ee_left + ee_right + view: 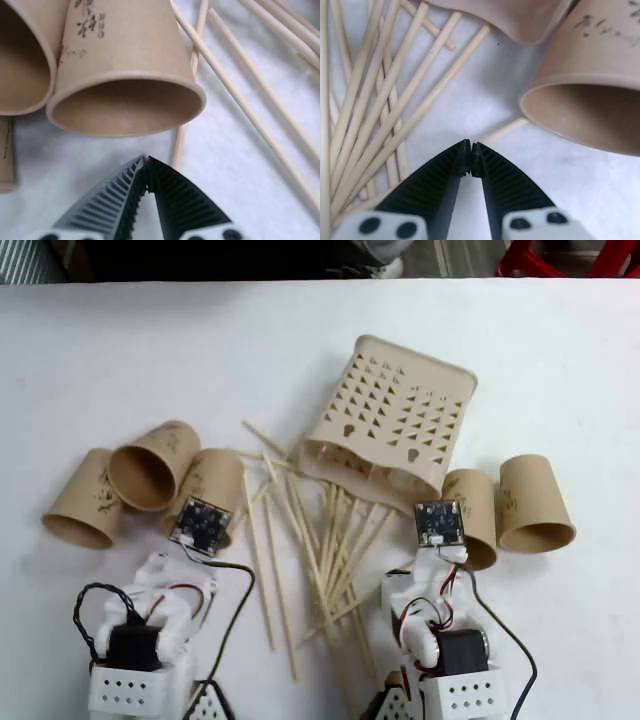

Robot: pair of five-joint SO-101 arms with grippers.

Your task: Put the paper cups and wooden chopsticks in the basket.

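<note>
**Inspector:** Paper cups (pixel 150 465) and chopsticks (pixel 320 540): where do they stand?

**Assessor:** Five cups lie on their sides on the table (pixel 560 360), three toward its left edge and two toward its right. The chopsticks are scattered mid-table between the two arms. The basket (pixel 395 420) lies tipped over at the middle, perforated side uppermost. Nothing is confirmed inside it.

**Inspector:** Tools?

**Assessor:** The left gripper (pixel 146 162) has its jaws pressed together and holds nothing. It sits just short of the mouth of a cup (pixel 125 75). The right gripper (pixel 470 149) is likewise closed and empty, near another cup (pixel 590 75), with chopsticks beside it.

**Inspector:** Step in hand?

**Assessor:** Judged to be the outset, with the first pick not yet made. The next move calls for a gripper to part its jaws and take a cup by the rim. The basket probably needs righting, or loading through its side.

**Inspector:** Limits of observation?

**Assessor:** Several chopstick ends run up to the basket's rim, and whether they lie inside cannot be told. From above, each wrist's camera board (pixel 200 523) covers part of the nearest cup. Both wrist views cut their cups off at the frame.
</note>
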